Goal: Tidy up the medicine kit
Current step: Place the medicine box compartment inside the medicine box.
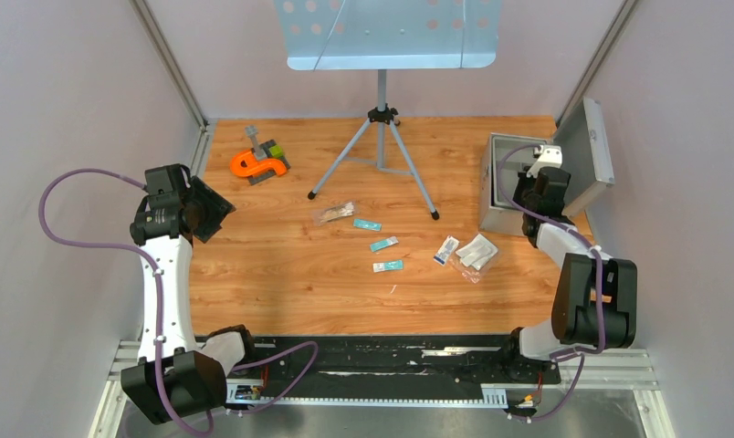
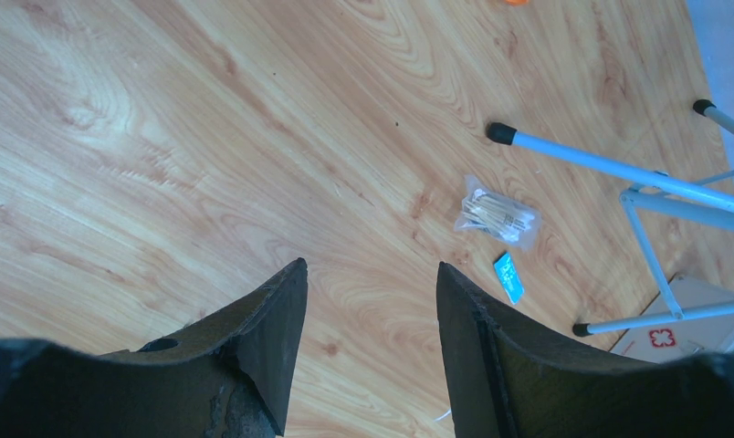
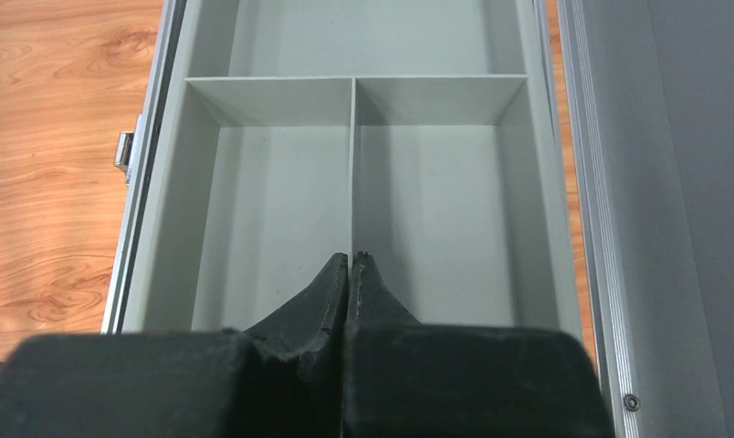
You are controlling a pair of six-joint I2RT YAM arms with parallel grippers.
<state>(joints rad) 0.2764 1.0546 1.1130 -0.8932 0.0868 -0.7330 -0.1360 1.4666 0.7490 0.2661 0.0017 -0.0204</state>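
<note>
The medicine kit (image 1: 493,190) stands open at the far right, its lid (image 1: 587,151) leaning back. Inside it lies a grey divided tray (image 3: 272,210) whose compartments hold nothing. My right gripper (image 3: 351,256) hangs over this tray, shut with nothing seen between the fingers. Its tips line up with the centre divider (image 3: 352,164); I cannot tell whether they touch. From above, the right gripper (image 1: 534,175) sits in the case opening. My left gripper (image 1: 215,210) is at the left, open over bare wood (image 2: 371,269), holding nothing. Small packets lie mid-table.
A bag of cotton swabs (image 1: 333,213) (image 2: 497,217), three teal packets (image 1: 367,224) (image 1: 384,244) (image 1: 388,265), a white-blue packet (image 1: 446,249) and a clear bag of white packets (image 1: 477,253) lie loose. A tripod stand (image 1: 382,137) straddles the far middle. An orange tool (image 1: 258,164) is far left.
</note>
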